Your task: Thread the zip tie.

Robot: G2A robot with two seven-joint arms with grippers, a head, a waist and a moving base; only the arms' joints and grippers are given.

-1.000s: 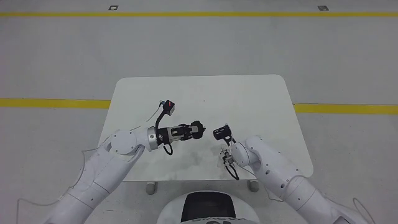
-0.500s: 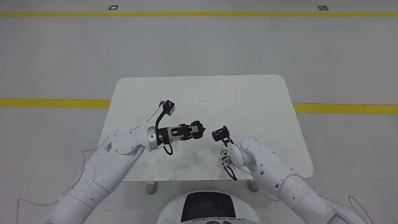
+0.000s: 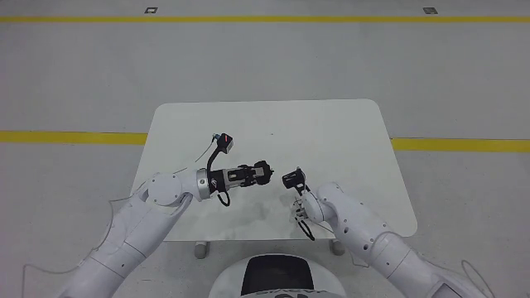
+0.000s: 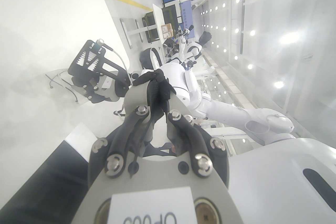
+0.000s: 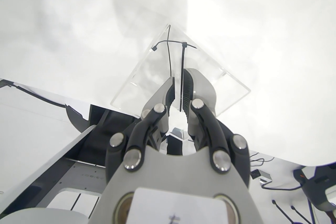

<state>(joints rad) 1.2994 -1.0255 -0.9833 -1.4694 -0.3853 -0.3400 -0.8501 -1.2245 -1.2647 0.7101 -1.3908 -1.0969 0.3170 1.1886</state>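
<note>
1. Change since a second ago: right arm shifts a touch toward the left arm in the top view, and the left arm stays put. Reads to me like fine aligning, so the threading isn't done yet.
2. Right tool (image 5: 179, 77) has its fingers nearly together, around the low end of the zip tie (image 5: 183, 64) but not yet closed on it.
3. Left tool (image 4: 157, 93) has its fingers pressed together. Black stuff is bunched at the tips, can't tell what.
4. Zip tie itself is thin and black, strap running straight out past the fingertips over a clear plate (image 5: 231, 89) on the tabletop (image 3: 348, 132). Small square head at the far end, with another thin black strand crossing right there. Can't tell if it passes through.
</note>
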